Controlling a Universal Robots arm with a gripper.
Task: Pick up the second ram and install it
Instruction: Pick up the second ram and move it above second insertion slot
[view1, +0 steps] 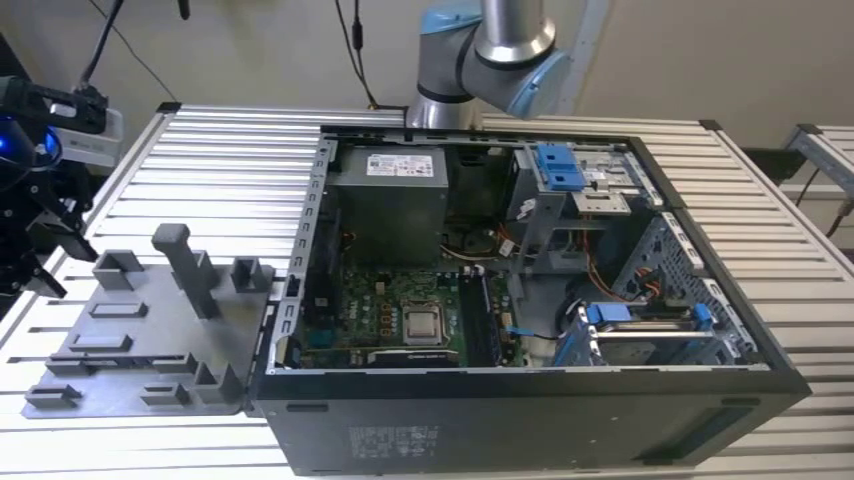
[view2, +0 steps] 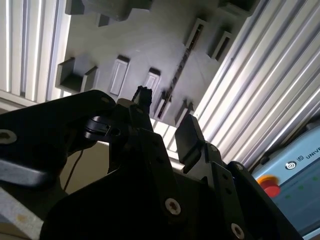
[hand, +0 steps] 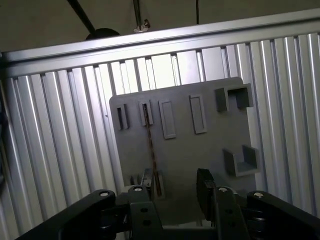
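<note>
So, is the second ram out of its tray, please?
No: the second ram sits on edge in the holders of the grey tray, and the open gripper holds nothing.

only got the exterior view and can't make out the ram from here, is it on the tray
observer: yes, in both wrist views the ram stands on edge on the grey tray.
operator: gripper holding it
observer: no, the gripper is open, its fingers wide apart with nothing clamped.
operator: lined up at all
observer: partly; in the first wrist view the ram's near end shows in the gap, close beside one finger.
</note>
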